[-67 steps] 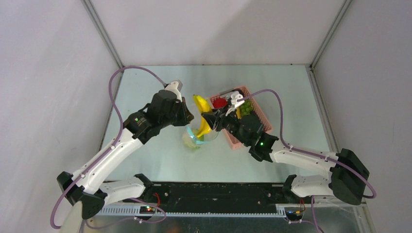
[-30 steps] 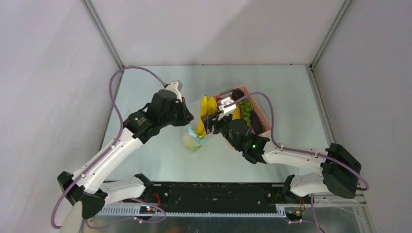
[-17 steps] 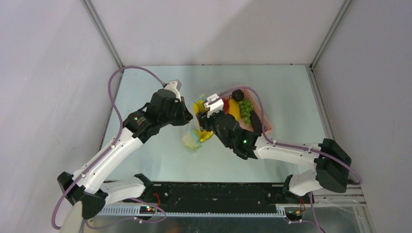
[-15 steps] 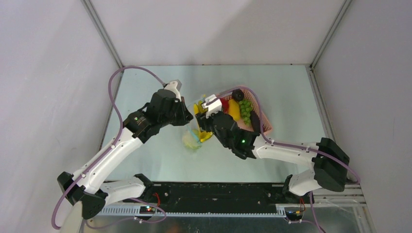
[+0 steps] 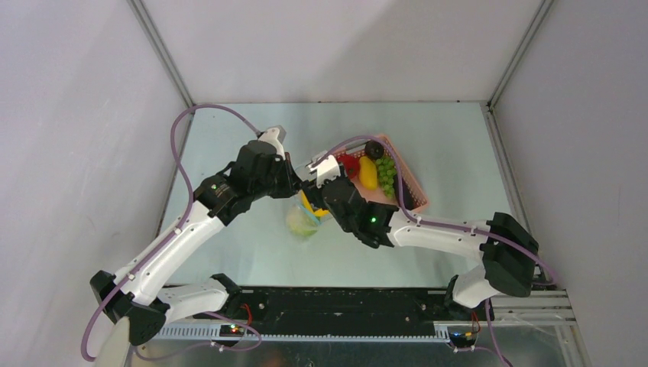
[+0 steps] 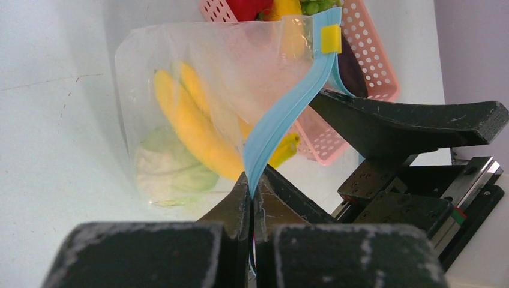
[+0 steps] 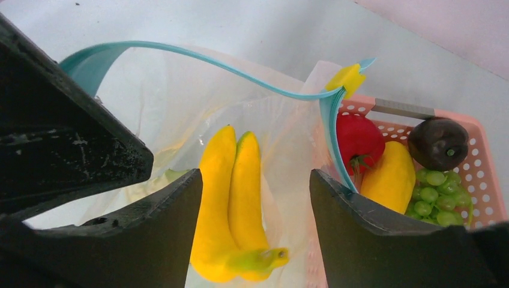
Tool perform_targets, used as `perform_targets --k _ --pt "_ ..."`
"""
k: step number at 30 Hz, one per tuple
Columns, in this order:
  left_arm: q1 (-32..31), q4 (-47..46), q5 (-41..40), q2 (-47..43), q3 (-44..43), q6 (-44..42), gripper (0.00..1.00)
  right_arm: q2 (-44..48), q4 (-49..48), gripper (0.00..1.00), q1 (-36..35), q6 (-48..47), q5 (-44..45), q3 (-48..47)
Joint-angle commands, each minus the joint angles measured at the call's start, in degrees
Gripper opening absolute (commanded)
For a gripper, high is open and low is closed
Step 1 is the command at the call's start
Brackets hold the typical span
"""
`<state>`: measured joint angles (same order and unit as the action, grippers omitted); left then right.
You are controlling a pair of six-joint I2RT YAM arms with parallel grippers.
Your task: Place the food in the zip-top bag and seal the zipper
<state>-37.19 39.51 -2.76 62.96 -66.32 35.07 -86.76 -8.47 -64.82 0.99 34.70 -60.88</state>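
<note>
My left gripper (image 6: 252, 187) is shut on the light blue zipper (image 6: 282, 114) and holds the clear zip-top bag (image 6: 180, 72) up with its mouth open. Inside the bag are two yellow bananas (image 7: 234, 192) and a pale green cabbage (image 6: 168, 171). My right gripper (image 7: 255, 207) is open at the bag's mouth, its fingers either side of the bananas with a gap on the right. More food lies in the pink basket (image 7: 474, 165): a red fruit (image 7: 358, 141), a yellow piece (image 7: 390, 177), green grapes (image 7: 438, 198) and a dark piece (image 7: 438, 143).
In the top view the pink basket (image 5: 413, 200) sits just right of the bag (image 5: 302, 222), behind my right arm. A yellow slider tab (image 7: 348, 77) sits at the end of the zipper. Grey walls enclose the table on three sides.
My right arm has swung left from the basket with the bananas to the bag's mouth. The bananas now sit down inside the bag. The left arm has kept its hold.
</note>
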Motion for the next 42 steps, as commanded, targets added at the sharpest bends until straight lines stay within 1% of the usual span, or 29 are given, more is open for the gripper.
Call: perform_targets --k 1,4,5,6,7,8,12,15,16,17,20,21,23,28,33,39,42 --pt "0.7 -1.8 -0.1 -0.8 -0.8 0.2 0.00 2.7 1.0 0.72 -0.4 0.6 1.0 -2.6" --pt "1.0 -1.7 -0.4 -0.8 -0.8 0.3 0.00 7.2 2.3 0.82 -0.4 3.0 -3.0 -2.7" --pt "1.2 -1.7 -0.3 -0.8 -0.8 0.3 0.00 9.7 3.0 0.88 -0.3 3.5 -3.8 -2.7" --pt "1.3 -1.7 -0.2 -0.8 -0.8 0.3 0.00 11.0 3.8 0.90 -0.2 4.2 -5.3 -2.7" --pt "1.4 -1.7 -0.2 -0.7 -0.8 0.3 0.00 13.3 4.3 0.96 -0.1 4.6 -6.0 -2.7" --pt "1.5 -1.8 -0.1 -0.7 -0.9 0.4 0.00 14.4 5.0 0.98 0.3 5.1 -7.4 -2.6" --pt "1.7 -1.8 0.0 -0.6 -0.8 0.5 0.00 20.2 5.6 0.99 2.3 6.5 -9.7 -0.8" --pt "1.8 -1.7 -0.2 -0.7 -0.8 0.4 0.00 24.0 6.3 0.99 6.6 8.3 -9.6 1.9" --pt "1.8 -1.7 -0.2 -0.7 -0.8 0.4 0.00 25.2 7.6 0.99 7.9 10.7 -9.2 2.3" --pt "1.9 -1.8 -0.1 -0.7 -0.8 0.4 0.00 25.5 8.9 1.00 10.9 12.4 -9.2 3.0" --pt "1.9 -1.8 -0.2 -0.6 -0.8 0.4 0.00 26.3 16.5 1.00 17.8 21.6 -10.9 3.8" --pt "1.9 -1.8 -0.1 -0.6 -0.8 0.3 0.00 26.0 18.0 1.00 20.7 23.0 -11.3 3.8" --pt "1.9 -1.9 0.0 -0.6 -0.7 0.2 0.00 24.5 21.4 0.98 23.9 25.3 -11.7 3.8" --pt "1.9 -2.0 0.4 -0.3 -0.7 0.1 0.00 16.2 24.1 0.96 27.3 25.0 -9.9 3.8" --pt "1.9 -2.0 0.5 -0.5 -0.8 -0.1 0.00 7.4 24.6 0.91 30.7 26.1 -12.3 2.5" --pt "2.0 -2.5 1.2 -0.6 -0.4 -0.2 0.00 -0.4 23.4 0.82 32.1 23.9 -9.1 0.4" --pt "1.9 -2.5 1.7 -0.3 -0.5 -0.3 0.00 -2.6 25.3 0.74 32.4 22.4 -8.8 -1.5"
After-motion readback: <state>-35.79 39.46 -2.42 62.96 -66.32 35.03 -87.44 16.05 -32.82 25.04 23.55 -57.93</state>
